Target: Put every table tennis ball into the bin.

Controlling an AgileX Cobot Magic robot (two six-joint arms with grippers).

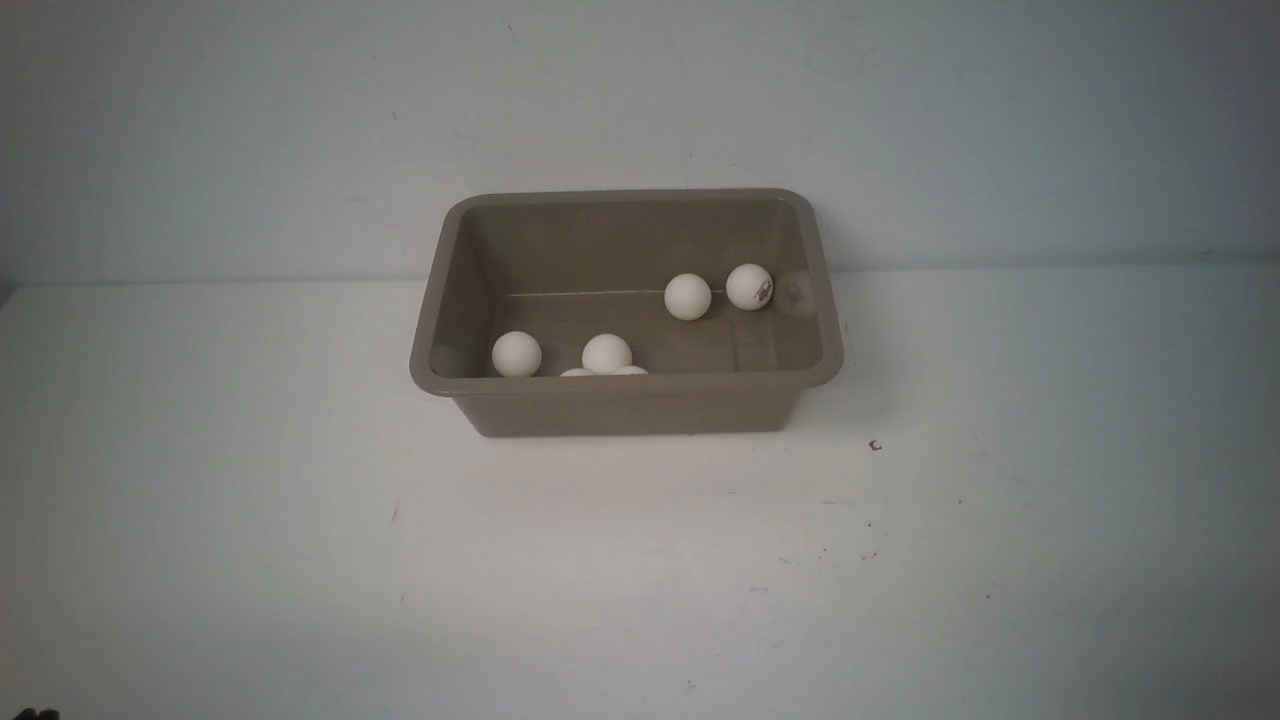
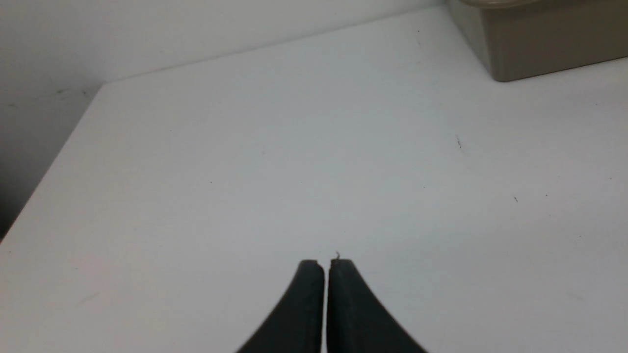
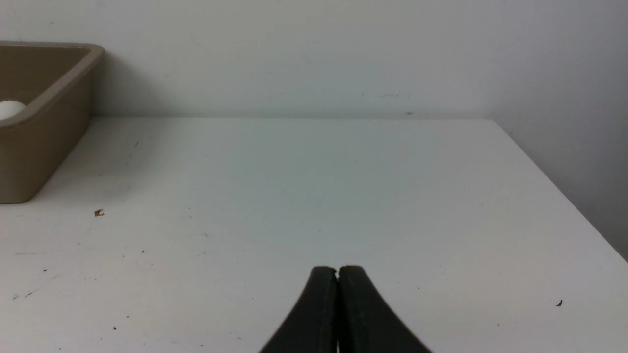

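Where the white table [image 1: 300,560] meets the pale wall [image 1: 300,120], the bin [image 1: 627,402] is seen standing, its far side close to that wall. It is a taupe, rectangular tub with rounded corners, a flared rim and walls sloping inward to the floor. No ball is seen on the table outside the bin.

Six white balls can be counted inside the bin in the front view. Two lie side by side toward its far right corner: a plain one [image 1: 687,297] and one with a dark printed mark [image 1: 749,286]. Two more lie along its near wall, one toward the near left corner [image 1: 517,354] and one beside it nearer the middle [image 1: 607,352]. Just the tops of two others [image 1: 577,372] [image 1: 630,370] are seen over the near rim.

Well short of the bin, the left gripper [image 2: 326,267] is held with its dark fingertips pressed together over bare table, nothing between them. The right gripper [image 3: 337,272] is likewise fully closed and empty, to the bin's right.
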